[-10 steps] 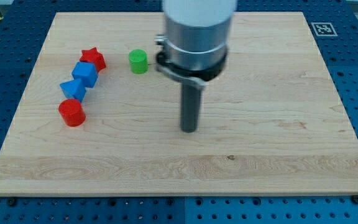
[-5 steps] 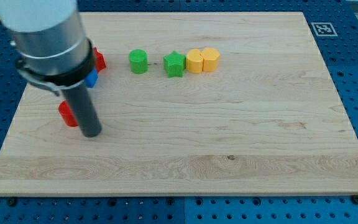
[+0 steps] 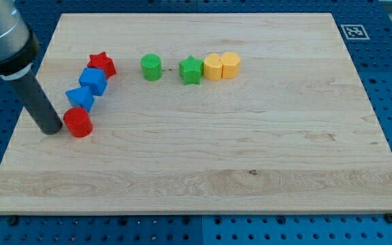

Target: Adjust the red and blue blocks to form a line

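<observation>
My tip rests on the board at the view's left, just left of the red cylinder, touching or nearly touching it. Above the cylinder, a blue triangular block, a blue block and a red star run in a slanted row up and to the right. The four blocks sit close together, each near or touching its neighbour.
A green cylinder, a green star and two yellow blocks form a row near the view's top. The wooden board lies on a blue perforated table. A fiducial tag marks the top right corner.
My tip has swept from the board's middle to the far left, passing in front of the red and blue blocks, and now stands left of the red cylinder. The blocks have not visibly moved.
</observation>
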